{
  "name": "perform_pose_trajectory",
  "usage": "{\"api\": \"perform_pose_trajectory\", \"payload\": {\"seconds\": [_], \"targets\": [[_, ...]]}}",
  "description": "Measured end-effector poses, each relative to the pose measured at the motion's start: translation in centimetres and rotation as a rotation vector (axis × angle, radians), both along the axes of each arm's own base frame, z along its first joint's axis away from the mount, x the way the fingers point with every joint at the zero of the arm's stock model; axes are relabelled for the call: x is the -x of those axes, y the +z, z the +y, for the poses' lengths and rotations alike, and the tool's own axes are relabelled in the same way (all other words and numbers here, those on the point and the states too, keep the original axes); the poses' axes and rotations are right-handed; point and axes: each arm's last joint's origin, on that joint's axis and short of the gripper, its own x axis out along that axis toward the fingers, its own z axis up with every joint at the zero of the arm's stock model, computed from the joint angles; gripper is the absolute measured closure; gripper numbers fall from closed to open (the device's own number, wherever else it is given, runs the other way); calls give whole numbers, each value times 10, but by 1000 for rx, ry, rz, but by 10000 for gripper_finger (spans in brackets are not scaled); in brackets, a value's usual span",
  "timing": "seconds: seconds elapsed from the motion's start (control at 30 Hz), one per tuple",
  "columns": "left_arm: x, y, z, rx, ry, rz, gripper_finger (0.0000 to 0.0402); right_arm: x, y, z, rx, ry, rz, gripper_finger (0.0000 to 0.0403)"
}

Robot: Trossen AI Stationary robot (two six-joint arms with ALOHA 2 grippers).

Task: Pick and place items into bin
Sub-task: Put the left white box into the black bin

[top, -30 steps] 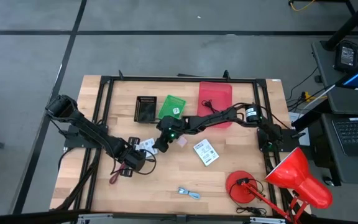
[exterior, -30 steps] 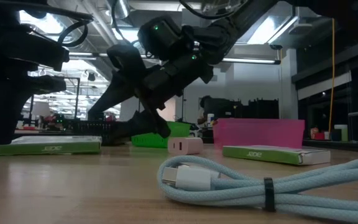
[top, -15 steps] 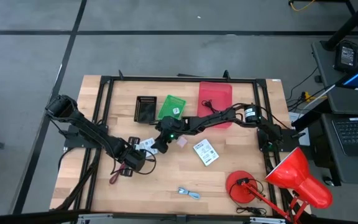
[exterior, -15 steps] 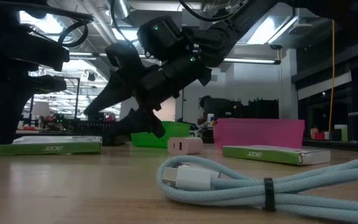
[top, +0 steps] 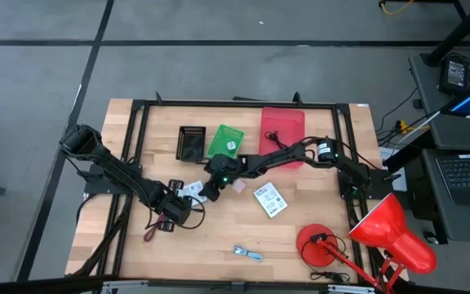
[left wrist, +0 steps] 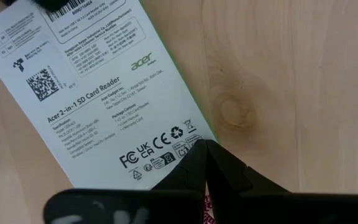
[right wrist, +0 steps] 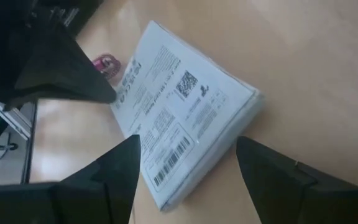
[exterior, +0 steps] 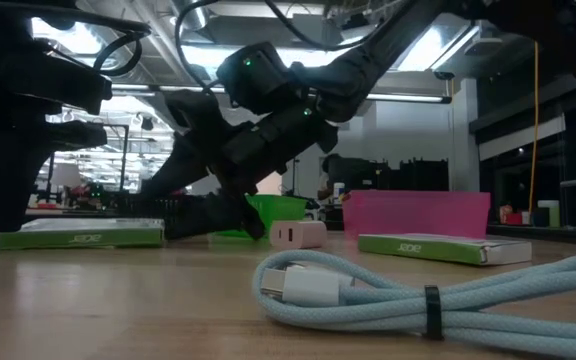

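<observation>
A white printed packet (top: 189, 189) lies flat on the table between both grippers. My right gripper (right wrist: 188, 168) is open and reaches in from the right; its fingers stand on either side of that packet's (right wrist: 185, 112) end. My left gripper (left wrist: 206, 155) is shut, its tip over the packet's (left wrist: 98, 93) near corner. A second packet (top: 269, 200) and a pink cube (top: 238, 185) lie right of my right gripper (top: 209, 193). Red and black cords (top: 157, 229) lie by my left gripper (top: 178, 206). A blue-white cable (top: 247, 254) rests near the front edge. My left gripper's shut fingertips (left wrist: 197, 163) point down at the packet's edge by its printed marks (left wrist: 157, 158); I cannot tell whether they touch it. My right gripper's fingers (right wrist: 120, 171) flank the packet's end; whether they touch it does not show.
A black bin (top: 191, 143), a green bin (top: 225, 140) and a red bin (top: 282, 131) stand along the far side. A red desk lamp (top: 386, 233) fills the near right corner. A black frame (top: 133, 155) borders the table.
My right gripper has tipped and come down toward the table beside the packet, its fingers staying apart. The packets, cube and cable lie where they were.
</observation>
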Motion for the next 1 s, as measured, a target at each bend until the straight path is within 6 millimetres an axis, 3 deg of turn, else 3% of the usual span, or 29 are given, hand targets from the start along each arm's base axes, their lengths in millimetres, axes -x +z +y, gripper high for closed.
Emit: {"api": "perform_pose_trajectory", "payload": {"seconds": [0.6, 1.0], "targets": [[0, 0, 0, -7, -14, -2, 400, -3, -4, 3, -13, 34, -37, 157], [-1, 0, 1, -29, -34, -16, 400, -4, -2, 18, -38, 104, -78, 167]]}}
